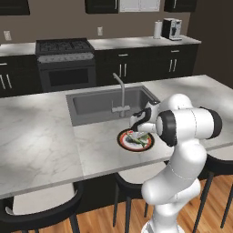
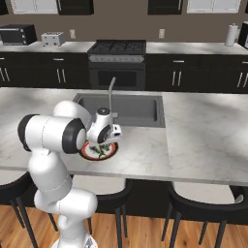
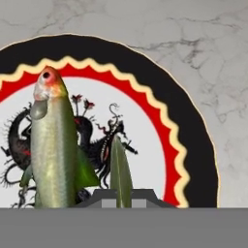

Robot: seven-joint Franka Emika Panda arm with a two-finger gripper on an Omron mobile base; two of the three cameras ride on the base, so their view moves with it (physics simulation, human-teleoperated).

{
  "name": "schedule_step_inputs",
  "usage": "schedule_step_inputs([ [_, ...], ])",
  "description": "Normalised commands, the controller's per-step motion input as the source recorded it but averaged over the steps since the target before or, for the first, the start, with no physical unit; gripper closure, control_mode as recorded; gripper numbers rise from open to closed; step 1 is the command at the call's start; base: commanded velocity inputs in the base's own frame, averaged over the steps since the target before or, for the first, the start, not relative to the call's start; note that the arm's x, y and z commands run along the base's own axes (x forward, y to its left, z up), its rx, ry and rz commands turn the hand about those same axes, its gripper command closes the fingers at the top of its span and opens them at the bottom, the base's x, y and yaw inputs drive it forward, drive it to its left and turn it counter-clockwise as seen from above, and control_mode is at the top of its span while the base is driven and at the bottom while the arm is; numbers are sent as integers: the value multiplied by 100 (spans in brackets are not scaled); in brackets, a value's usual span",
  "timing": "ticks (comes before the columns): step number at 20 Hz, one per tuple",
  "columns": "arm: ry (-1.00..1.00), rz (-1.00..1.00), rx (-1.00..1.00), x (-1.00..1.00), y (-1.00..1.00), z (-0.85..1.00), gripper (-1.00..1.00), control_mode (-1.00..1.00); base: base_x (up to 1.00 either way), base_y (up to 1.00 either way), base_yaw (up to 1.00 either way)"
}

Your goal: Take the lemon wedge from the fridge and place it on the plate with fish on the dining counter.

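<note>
Close by, faucet (image 1: 120,93) and sink (image 1: 98,103) behind plate with fish (image 1: 123,140).

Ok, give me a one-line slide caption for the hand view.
Shut gripper holding the lemon wedge above the plate, right beside the fish, with the marbled dining counter beyond.

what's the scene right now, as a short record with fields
place: dining counter, beside the sink
plate: near the counter's front edge, fish lying on it
lemon wedge: between the fingertips, over the plate beside the fish
gripper: shut on the lemon wedge, low over the plate
done yet: wedge not released
</note>
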Motion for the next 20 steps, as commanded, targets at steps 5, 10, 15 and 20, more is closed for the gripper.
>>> schedule_step_inputs([
  [5, 0, 4, 0, 4, 0, -5, 100, -100, 0, 0, 0],
  [10, 0, 0, 0, 11, 0, 0, 100, -100, 0, 0, 0],
  [15, 0, 0, 0, 7, 0, 0, 100, -100, 0, 0, 0],
  [20, 0, 0, 0, 0, 0, 0, -100, -100, 0, 0, 0],
])
